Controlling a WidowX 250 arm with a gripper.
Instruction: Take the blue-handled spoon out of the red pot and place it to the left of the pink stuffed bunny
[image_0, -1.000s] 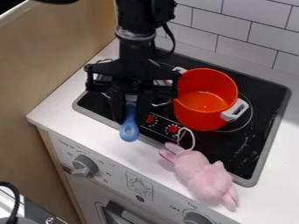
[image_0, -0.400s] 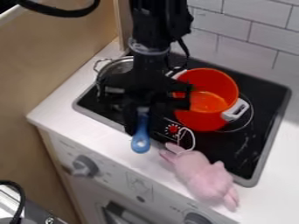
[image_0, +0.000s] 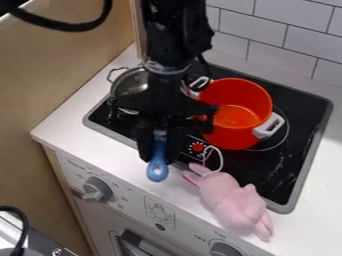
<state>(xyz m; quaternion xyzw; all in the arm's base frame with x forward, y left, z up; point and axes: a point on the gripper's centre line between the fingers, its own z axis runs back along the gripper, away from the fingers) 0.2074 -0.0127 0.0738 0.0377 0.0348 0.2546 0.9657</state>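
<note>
White wall tiles with dark joints stand behind the stove, and a tan panel rises along the left of the camera view. Set into the white tabletop is a black cooktop with a grey rim. The pincer hangs over the front left part of the cooktop, its two fingers closed on a blue handle, one on each side. The looped end of the handle points toward the front edge of the tabletop.

Just right of the pincer, an orange pot with white grips stands upright on the cooktop. Behind and left of the pincer is a silver pot, partly hidden by the arm. A pink plush toy lies at the front right, across the cooktop's rim and the tabletop, with a white cord loop by its ears.

Small dark lettering and numerals surround the left grey knob on the white front panel. More lettering sits beside the right grey knob, and a framed line drawing is printed between them. White marks ring a red dial on the cooktop.
</note>
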